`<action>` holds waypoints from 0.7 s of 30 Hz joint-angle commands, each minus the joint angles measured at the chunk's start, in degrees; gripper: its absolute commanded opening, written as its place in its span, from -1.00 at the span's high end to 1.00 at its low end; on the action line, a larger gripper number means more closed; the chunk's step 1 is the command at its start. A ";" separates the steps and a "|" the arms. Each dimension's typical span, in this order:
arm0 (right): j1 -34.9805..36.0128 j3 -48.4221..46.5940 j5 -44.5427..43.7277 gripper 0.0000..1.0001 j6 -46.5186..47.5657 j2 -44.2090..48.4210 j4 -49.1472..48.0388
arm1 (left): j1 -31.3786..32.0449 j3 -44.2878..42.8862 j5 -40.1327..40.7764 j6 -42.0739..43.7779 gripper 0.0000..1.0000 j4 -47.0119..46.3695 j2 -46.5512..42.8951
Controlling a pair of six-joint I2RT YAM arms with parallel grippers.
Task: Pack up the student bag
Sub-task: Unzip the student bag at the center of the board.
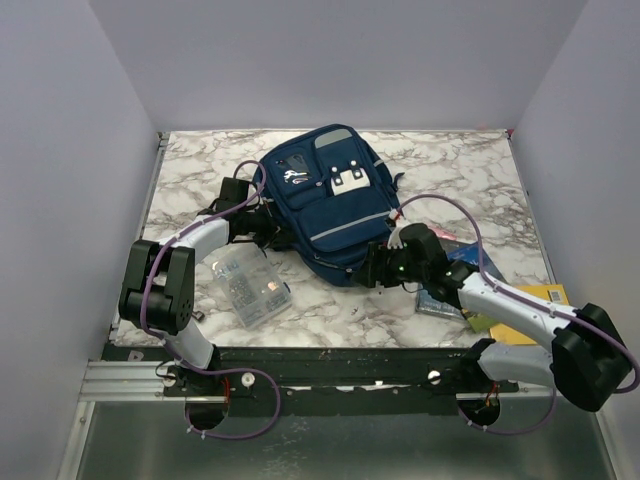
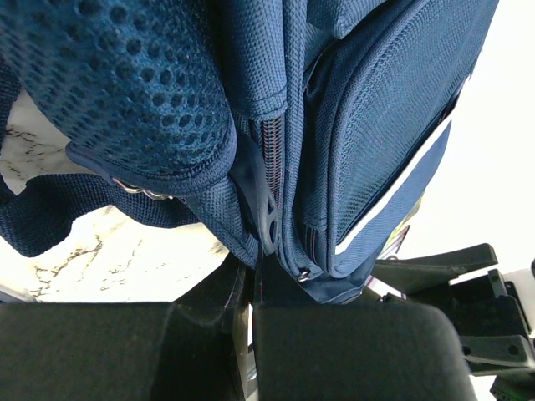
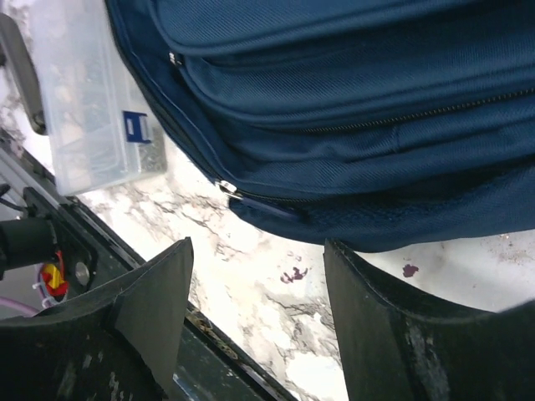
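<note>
The student bag [image 1: 330,205], navy with grey stripes and white buckle patches, lies flat in the middle of the marble table. My left gripper [image 1: 265,226] is pressed against the bag's left side. In the left wrist view its jaws [image 2: 253,288] are shut on a thin navy strip hanging below the bag's zip pull [image 2: 268,209]. My right gripper [image 1: 376,268] sits at the bag's near right corner. It is open [image 3: 259,280], with bare marble between its fingers and the bag's edge [image 3: 334,100] just beyond the tips. A metal zip slider [image 3: 226,187] shows on that edge.
A clear plastic box [image 1: 248,285] of small parts lies left of the bag's near end, also in the right wrist view as the clear box [image 3: 92,109]. Books [image 1: 455,270] and a yellow book [image 1: 530,300] lie under the right arm. Walls enclose the table on three sides.
</note>
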State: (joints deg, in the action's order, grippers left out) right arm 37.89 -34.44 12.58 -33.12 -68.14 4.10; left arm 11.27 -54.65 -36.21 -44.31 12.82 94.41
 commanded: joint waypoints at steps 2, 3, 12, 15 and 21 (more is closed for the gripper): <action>-0.19 -1.57 -0.83 -0.38 1.39 2.59 0.27 | 0.13 -1.67 -3.84 -0.95 1.00 -5.08 -1.45; -0.27 -1.24 -0.92 -0.39 1.33 2.31 -0.46 | 0.08 -1.68 -3.79 -0.95 1.00 -5.17 -1.38; -0.32 0.82 0.27 -0.40 -0.12 -1.49 -10.21 | 0.10 -1.15 -3.96 -0.77 1.00 -5.46 -1.32; -0.27 0.27 0.88 -0.40 0.31 -2.53 -10.78 | 0.08 -1.25 -4.18 -0.85 1.00 -5.50 -1.11; -0.28 1.49 3.34 -0.39 -0.91 -4.08 -13.75 | 0.10 -1.07 -4.58 -1.04 1.00 -5.79 -1.28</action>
State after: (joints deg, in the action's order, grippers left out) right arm 37.85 -34.15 13.28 -33.30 -71.05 -5.54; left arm 11.27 -54.65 -37.10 -44.80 11.57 94.41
